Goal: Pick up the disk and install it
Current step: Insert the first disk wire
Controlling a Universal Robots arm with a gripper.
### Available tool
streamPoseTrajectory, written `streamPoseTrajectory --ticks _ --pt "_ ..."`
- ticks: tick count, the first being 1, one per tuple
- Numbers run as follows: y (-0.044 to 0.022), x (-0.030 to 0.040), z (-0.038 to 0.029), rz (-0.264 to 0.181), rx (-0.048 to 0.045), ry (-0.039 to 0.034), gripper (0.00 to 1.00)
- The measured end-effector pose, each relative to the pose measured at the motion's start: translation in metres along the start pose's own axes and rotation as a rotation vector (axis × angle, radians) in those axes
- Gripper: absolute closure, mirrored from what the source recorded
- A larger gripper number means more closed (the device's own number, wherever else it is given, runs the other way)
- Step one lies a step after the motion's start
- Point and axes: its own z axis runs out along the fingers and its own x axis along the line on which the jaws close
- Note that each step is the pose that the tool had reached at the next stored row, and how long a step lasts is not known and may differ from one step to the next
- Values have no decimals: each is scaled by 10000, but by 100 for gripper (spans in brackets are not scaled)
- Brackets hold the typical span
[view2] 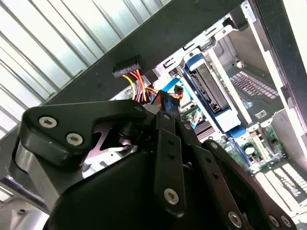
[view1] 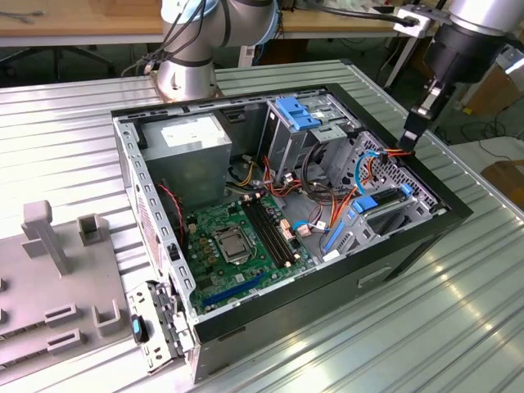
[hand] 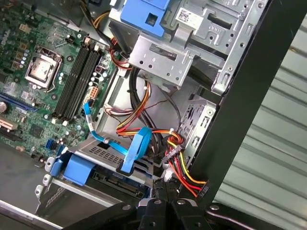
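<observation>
Ok, the black robot hand [view1: 411, 135] hangs over the far rim of the open black-edged computer case [view1: 278, 304], which sits on the ribbed metal worktop [view1: 393, 327]. In both wrist views the hand [view2: 165, 100] looks clenched, fingers [hand: 158, 191] pressed together w/ thin power wires between them.

The disk [view1: 385, 211], a flat dark hard drive w/ bright blue plastic side rails, is below the hand and a bit inward, lying in a silvery metal bay inside the case. The second wrist view has the disk [view2: 208, 88] just past the fingertips, dark face up, blue rails down both long sides. No contact, hand and disk are apart.

Between the fingertips is a bundle of orange, red and yellow wires [view2: 136, 79] ending in a black plug [view2: 127, 68], near the case wall. A flat blue ribbon cable [hand: 136, 146] loops across below the hand too. The green motherboard [view1: 237, 237] lies well beyond, and the metal cage w/ blue top latch [view1: 299, 115] stands off to the side.

My read: the hand is hovering off to the side of the bay. The disk looks seated, but I can't tell if it's fully home. Any move down calls for spreading the fingers first, then moving over to the bay and dropping past those wires w/o snagging them.
</observation>
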Motion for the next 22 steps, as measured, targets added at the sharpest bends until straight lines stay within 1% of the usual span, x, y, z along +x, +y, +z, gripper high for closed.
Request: streamPoseTrajectory --ticks 3,4,7,10,11,14,15,18,20,22 --pt "3 0 0 682 0 21 89" --pt "3 0 0 963 -3 34 89" --pt "4 -2 0 1611 -11 77 89" --pt "3 -2 0 1940 -12 92 89" --pt "3 -2 0 2113 -12 95 89" --pt "4 -3 4 2879 -25 156 89" --pt "4 -3 4 2978 -26 165 89" --pt "7 -5 5 3610 -36 199 89" --pt "12 -11 4 3909 -38 214 89" --pt "15 -15 4 4082 -40 222 89"
